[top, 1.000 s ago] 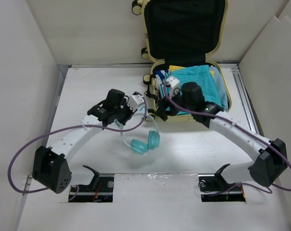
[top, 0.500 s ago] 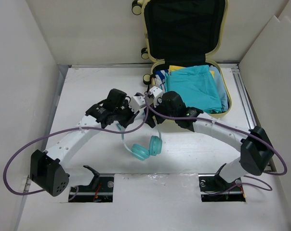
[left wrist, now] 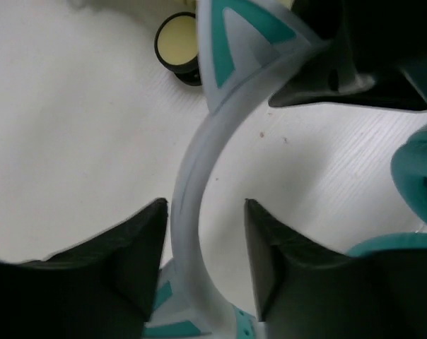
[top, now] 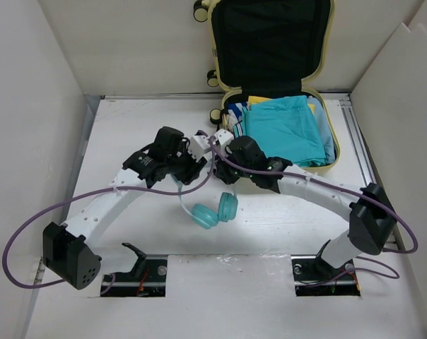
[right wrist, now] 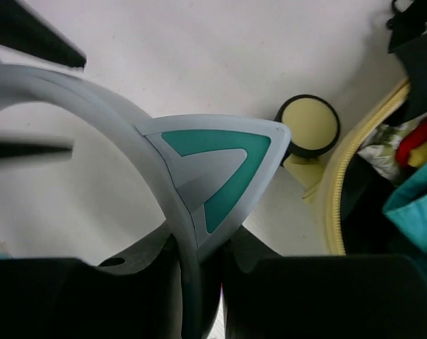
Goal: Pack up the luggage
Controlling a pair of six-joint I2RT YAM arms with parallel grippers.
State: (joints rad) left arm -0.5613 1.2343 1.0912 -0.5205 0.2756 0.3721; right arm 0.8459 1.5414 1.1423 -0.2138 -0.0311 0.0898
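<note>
**Luggage.** The luggage [top: 270, 42] sits at about 1 o'clock on the white surface [top: 129, 127]. It is open: the black-lined lid stands upright against the back wall and the base lies flat in front of it. A folded teal cloth [top: 281, 127] fills most of the base, with other items packed along its 9 o'clock side.

**Headphones.** The teal headphones [top: 226, 206] are outside the case, at 7 o'clock from its near corner. The ear cups hang low by the surface. The pale band rises toward 12 o'clock, where both tools meet.

**Left tool.** The left tool [left wrist: 205, 219] straddles the band. Its jaws are narrow but loose, and a gap shows on one side of the band.

**Right tool.** The right tool [right wrist: 199, 282] is clamped tight on the band, just below a cat ear [right wrist: 213, 166] with a teal inset.

**Obstructions.**
- The two tools crowd one another on the same short stretch of band.
- A cream wheel [right wrist: 309, 126] and the yellow zip edge of the case lie just beside the right tool, at 2 o'clock.
- The right arm [top: 319, 187] runs across the front rim of the case.
- Purple cables [top: 30, 226] loop out from both arms.
</note>
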